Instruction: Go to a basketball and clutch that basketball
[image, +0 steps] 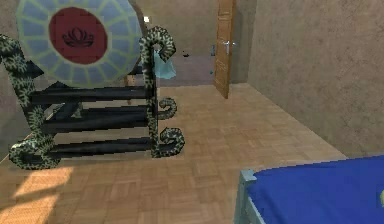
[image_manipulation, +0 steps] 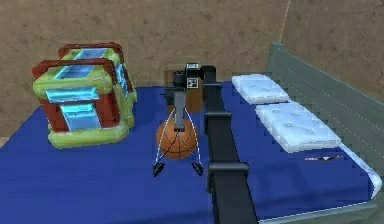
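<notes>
Basketball (image_manipulation: 177, 140) first: an orange ball with dark seams lies on the blue bed (image_manipulation: 70, 185), about mid-mattress in the arm side view, and the soft cover probably keeps it from rolling. The gripper (image_manipulation: 178, 168) is at the ball. Its dark body sits above the ball in the picture, and its two thin fingers (image_manipulation: 158, 168) run down either side and end near the ball's lower edge. That straddling line-up suits a grasp round the widest part, so I judge the approach done and the clutch itself the step in hand. I cannot tell whether the fingers touch the ball or how they are set. Since the ball rests on the bed, I also cannot tell whether the gripper holds anything. The arm (image_manipulation: 222, 150) reaches out over the mattress just to the ball's right.

Farther out, a green chest (image_manipulation: 85, 95) with red corners stands on the bed to the ball's left, apart from it, so it should not hinder a lift. Two white pillows (image_manipulation: 262, 88) lie along the grey headboard (image_manipulation: 330, 85). In the forward view, a round disc (image: 80, 35) with a red centre hangs in a snake-patterned stand (image: 150, 100) on the wooden floor (image: 220, 140), with a wooden door (image: 225, 55) beyond.
</notes>
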